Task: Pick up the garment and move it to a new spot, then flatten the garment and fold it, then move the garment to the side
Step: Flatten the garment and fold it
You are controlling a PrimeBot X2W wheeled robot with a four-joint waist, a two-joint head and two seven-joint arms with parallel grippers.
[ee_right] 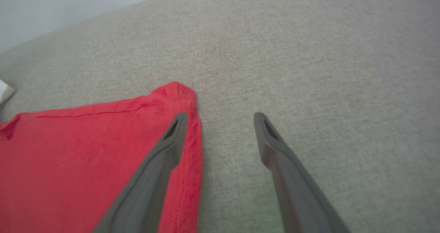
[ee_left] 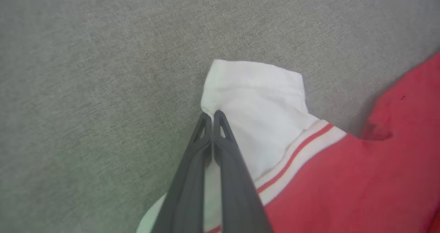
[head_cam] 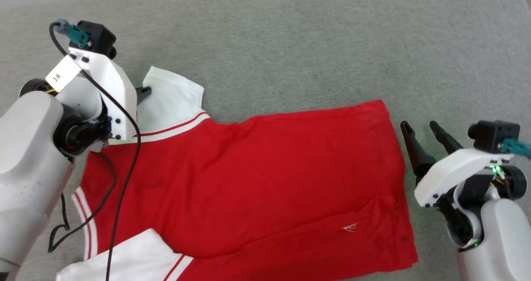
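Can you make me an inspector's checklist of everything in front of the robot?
Surface: grey cloth-covered surface.
Job's things: garment spread plain red side up, somewhat wrinkled, white sleeves toward the robot's left.
Clutter: nothing seen.
Grippers: left gripper shut, fingers seemingly pinching a white sleeve's edge; right gripper open beside the hem corner.
Cables: black cable dangles from the left arm over the garment.
Surroundings: pale strip beyond the surface.

red jersey (head_cam: 257, 169): 1 | white sleeves: 2, far-left sleeve (head_cam: 174, 96) and near-left sleeve (head_cam: 137, 252) | claws: 2, left claw (ee_left: 213, 118) and right claw (head_cam: 419, 127) | dark fingers (ee_right: 154, 171): 2 per claw | paper tag (head_cam: 62, 76) on left arm: 1 | grey fabric surface (head_cam: 290, 44): 1
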